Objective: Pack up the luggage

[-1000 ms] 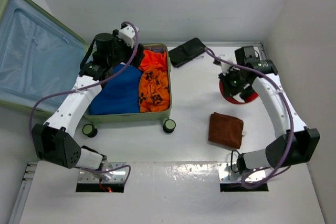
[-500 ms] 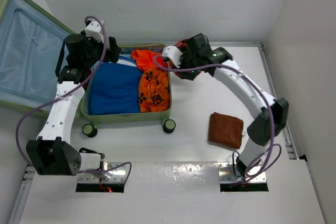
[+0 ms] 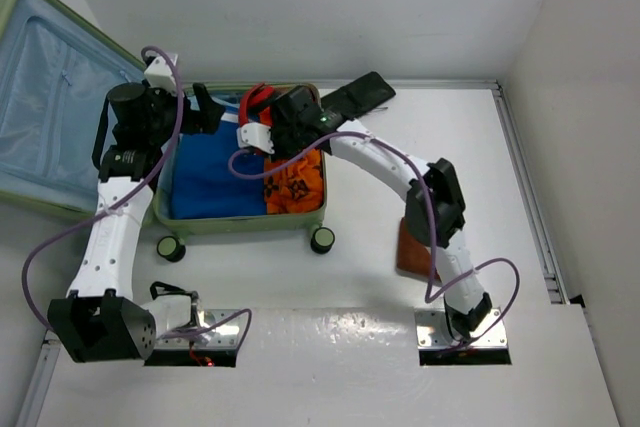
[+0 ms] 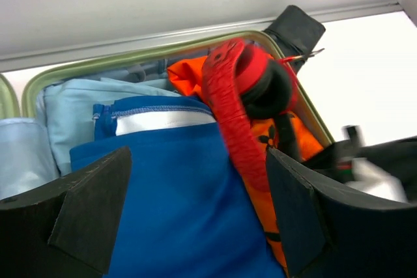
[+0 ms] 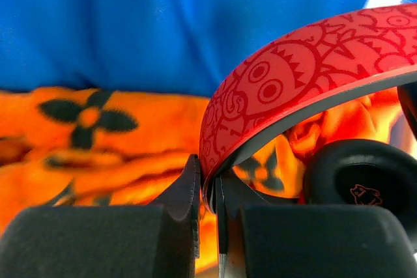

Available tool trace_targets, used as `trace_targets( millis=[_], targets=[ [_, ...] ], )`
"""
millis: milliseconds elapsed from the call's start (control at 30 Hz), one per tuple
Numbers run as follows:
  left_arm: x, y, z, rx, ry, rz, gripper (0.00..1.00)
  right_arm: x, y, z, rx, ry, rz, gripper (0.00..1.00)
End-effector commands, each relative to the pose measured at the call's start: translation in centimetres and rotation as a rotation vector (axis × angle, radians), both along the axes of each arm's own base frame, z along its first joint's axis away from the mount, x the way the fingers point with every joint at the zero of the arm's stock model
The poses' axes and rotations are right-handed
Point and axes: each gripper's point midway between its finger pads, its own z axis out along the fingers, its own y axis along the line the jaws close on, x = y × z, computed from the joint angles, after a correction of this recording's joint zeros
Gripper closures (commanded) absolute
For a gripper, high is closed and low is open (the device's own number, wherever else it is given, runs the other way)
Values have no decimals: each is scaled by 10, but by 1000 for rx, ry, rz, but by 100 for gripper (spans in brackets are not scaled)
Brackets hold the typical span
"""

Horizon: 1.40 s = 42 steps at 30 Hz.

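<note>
The luggage (image 3: pixel 245 224) is a pale-green suitcase lying open, with its blue-lined lid (image 3: pixel 60 97) spread to the left. Its base holds a blue cloth bag (image 3: pixel 225 172) and an orange patterned cloth (image 3: pixel 297 182). My right gripper (image 3: pixel 255 127) is shut on the band of red headphones (image 3: pixel 258 99) and holds them over the back of the suitcase. The right wrist view shows the jaws (image 5: pixel 212 190) pinching the red band (image 5: pixel 293 76) above the orange cloth (image 5: pixel 98 135). My left gripper (image 3: pixel 205 112) is open and empty over the blue bag (image 4: pixel 176 213), next to the headphones (image 4: pixel 228 102).
A black pouch (image 3: pixel 355 97) lies behind the suitcase's right corner. A brown wallet (image 3: pixel 418 247) lies on the table at the right, partly behind my right arm. Two black caster wheels (image 3: pixel 322 239) stick out at the suitcase's front. White walls close the back and right.
My right arm has swung from the right of the table to over the suitcase, carrying the red headphones. My left gripper has moved left, toward the suitcase's back-left corner.
</note>
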Motion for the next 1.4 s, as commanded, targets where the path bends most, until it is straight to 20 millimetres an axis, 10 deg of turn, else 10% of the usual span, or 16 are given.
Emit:
trace_targets(
  millis=[0, 367, 500, 600, 767, 933, 1067, 1233, 1367],
  targets=[
    [-12, 3, 14, -17, -45, 6, 15, 25, 14, 13, 28, -134, 86, 99],
    [-12, 3, -5, -2, -5, 2, 15, 49, -17, -27, -129, -161, 57, 86],
    [-7, 0, -6, -15, -6, -18, 15, 52, -26, -29, -206, -187, 79, 56],
    [-4, -9, 0, -14, -36, -49, 15, 43, -21, 11, -123, -220, 43, 37],
    [7, -29, -4, -38, -33, -100, 16, 9, -10, 88, 88, -212, 6, 35],
    [18, -37, -4, -57, -38, -111, 17, -12, -61, 137, 247, -9, -258, 35],
    [18, -41, -9, -30, -38, -114, 17, -38, -159, 95, 121, 244, -508, 38],
    [11, -40, -8, -10, -41, -106, 17, -121, -267, 3, -114, 429, -851, 36],
    [10, -38, -13, -8, -20, -96, 17, -180, -302, -47, -169, 601, -1217, 1]
  ],
)
